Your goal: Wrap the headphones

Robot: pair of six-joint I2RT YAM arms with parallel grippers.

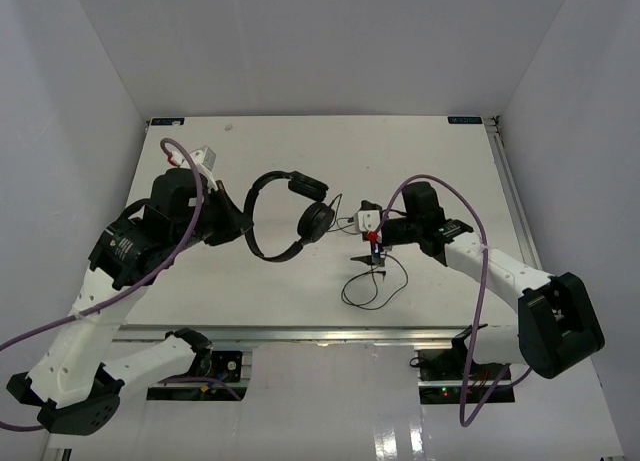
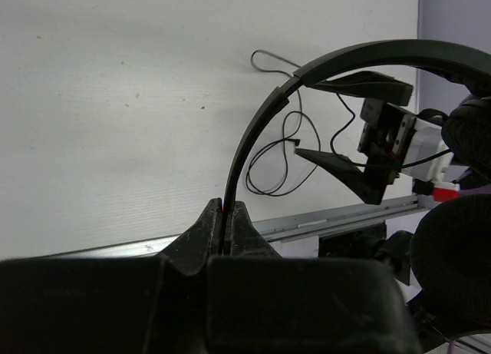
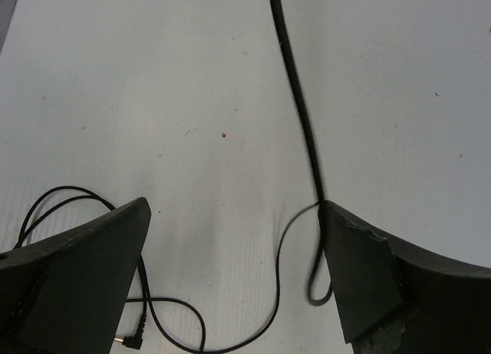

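The black headphones point(image 1: 285, 216) hang above the table's middle, held by the headband. My left gripper point(image 1: 243, 228) is shut on the thin headband point(image 2: 249, 135), which rises between its fingers point(image 2: 201, 229) in the left wrist view. One earcup point(image 1: 317, 221) faces right. The thin black cord point(image 1: 368, 281) runs from the earcups to loose loops on the table. My right gripper point(image 1: 378, 261) is open and points mostly sideways, to the left. In the right wrist view the cord point(image 3: 303, 116) comes down against the right finger point(image 3: 360, 269), and the plug point(image 3: 129, 340) lies by the left finger.
Purple robot cables point(image 1: 480, 281) loop along both arms. The white table point(image 1: 430, 161) ends in a metal rail point(image 1: 330, 331) at the near edge. White walls close in the left, back and right.
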